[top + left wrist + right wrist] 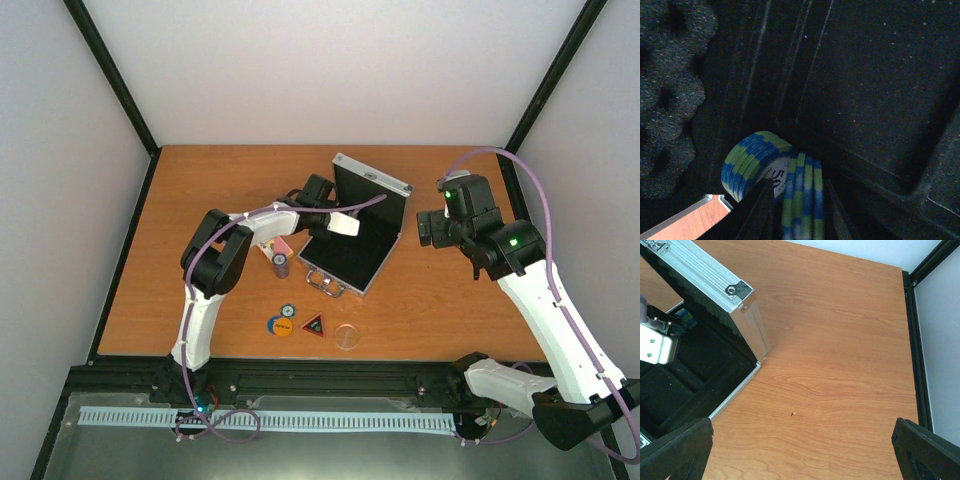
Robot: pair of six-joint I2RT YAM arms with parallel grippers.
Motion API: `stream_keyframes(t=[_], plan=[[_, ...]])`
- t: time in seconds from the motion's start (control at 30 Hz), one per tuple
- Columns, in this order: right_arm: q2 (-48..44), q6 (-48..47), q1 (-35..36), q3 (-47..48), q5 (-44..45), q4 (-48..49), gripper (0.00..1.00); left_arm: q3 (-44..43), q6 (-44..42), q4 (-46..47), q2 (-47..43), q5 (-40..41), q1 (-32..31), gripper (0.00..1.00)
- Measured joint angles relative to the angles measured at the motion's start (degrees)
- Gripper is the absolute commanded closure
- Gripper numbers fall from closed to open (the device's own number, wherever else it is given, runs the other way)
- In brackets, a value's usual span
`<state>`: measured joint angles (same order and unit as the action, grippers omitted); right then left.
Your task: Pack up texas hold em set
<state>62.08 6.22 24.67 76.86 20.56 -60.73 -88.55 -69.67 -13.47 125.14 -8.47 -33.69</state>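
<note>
Inside the case (360, 262) the left gripper (340, 225) sits around poker chips (747, 160), cannot tell if gripping; the right gripper (802, 430) beside the case gapes empty.

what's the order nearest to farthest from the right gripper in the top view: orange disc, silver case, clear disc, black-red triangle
From the right gripper:
1. silver case, just to its left
2. clear disc, by the near table edge
3. black-red triangle, left of that disc
4. orange disc, leftmost of the row

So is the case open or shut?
Open. The lid stands raised behind the black-lined base, and the left gripper reaches inside, beside blue-green chips.
</note>
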Motion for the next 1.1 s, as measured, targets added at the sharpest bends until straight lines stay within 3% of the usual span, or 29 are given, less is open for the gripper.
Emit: stream_keyframes(t=[1.1], plan=[[-0.02,-0.66,-0.22,-1.20,-3.17,0.00,0.00,0.94,-0.72,4.59,0.02,5.25,0.22,0.65]])
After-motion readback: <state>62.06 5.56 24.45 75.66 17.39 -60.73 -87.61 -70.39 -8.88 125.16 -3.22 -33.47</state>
